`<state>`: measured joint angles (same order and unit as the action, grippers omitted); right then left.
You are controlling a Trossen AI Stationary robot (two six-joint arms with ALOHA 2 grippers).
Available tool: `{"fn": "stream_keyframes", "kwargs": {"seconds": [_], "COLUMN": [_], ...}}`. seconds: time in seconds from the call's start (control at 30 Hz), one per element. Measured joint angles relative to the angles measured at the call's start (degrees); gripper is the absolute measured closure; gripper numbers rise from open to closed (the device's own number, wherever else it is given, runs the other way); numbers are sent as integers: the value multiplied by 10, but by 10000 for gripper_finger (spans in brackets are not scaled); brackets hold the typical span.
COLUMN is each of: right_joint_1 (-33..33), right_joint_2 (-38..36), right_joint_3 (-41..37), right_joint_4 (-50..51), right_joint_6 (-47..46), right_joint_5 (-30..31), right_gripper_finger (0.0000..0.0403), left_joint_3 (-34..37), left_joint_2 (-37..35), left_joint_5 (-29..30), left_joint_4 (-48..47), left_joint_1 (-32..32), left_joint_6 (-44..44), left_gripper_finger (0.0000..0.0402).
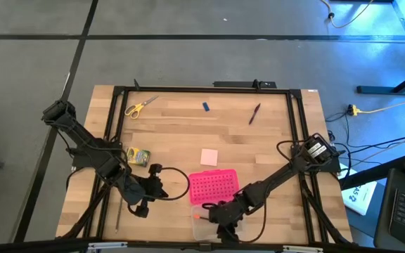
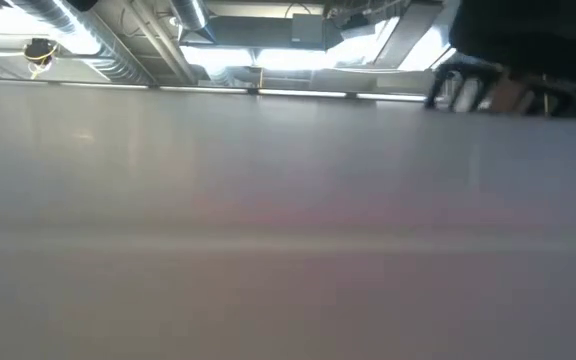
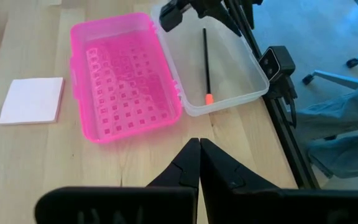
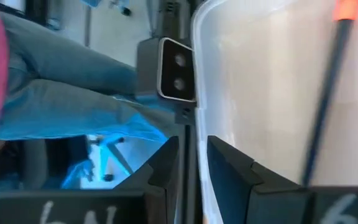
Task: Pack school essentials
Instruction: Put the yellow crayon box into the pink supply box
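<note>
On the tabletop [image 1: 259, 161], seen from above, the open pink dotted box [image 1: 213, 186] sits near 6 o'clock, its clear half [image 1: 201, 216] nearest the edge and holding a thin black pencil with an orange tip [image 3: 207, 59]. The right gripper [image 1: 225, 226] hovers at that clear half, its fingers slightly apart and gripping nothing, the pencil just beside them. The left gripper [image 1: 162, 188], fingers pressed together and empty, sits just beside the box at its 9 o'clock. The pale pink pad [image 1: 209, 157] lies just beyond the box; the crayon box [image 1: 138, 156] at 9 o'clock; scissors [image 1: 140, 106], blue piece [image 1: 206, 107] and pen [image 1: 254, 113] toward 12 o'clock.
</note>
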<state>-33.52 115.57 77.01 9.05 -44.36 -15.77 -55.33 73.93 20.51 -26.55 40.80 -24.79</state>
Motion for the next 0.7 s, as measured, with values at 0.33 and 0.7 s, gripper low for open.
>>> {"fn": "stream_keyframes", "kwargs": {"seconds": [0.33, 0.7], "right_joint_1": [0, -3], "right_joint_2": [0, 0], "right_joint_3": [11, 11], "right_joint_4": [50, 59], "right_joint_6": [58, 86], "right_joint_5": [48, 71], "right_gripper_finger": [335, 395], "left_joint_3": [0, 0], "left_joint_2": [0, 0], "left_joint_5": [0, 0], "left_joint_4": [0, 0], "left_joint_1": [0, 0], "left_joint_6": [0, 0], "left_gripper_finger": [401, 401]}}
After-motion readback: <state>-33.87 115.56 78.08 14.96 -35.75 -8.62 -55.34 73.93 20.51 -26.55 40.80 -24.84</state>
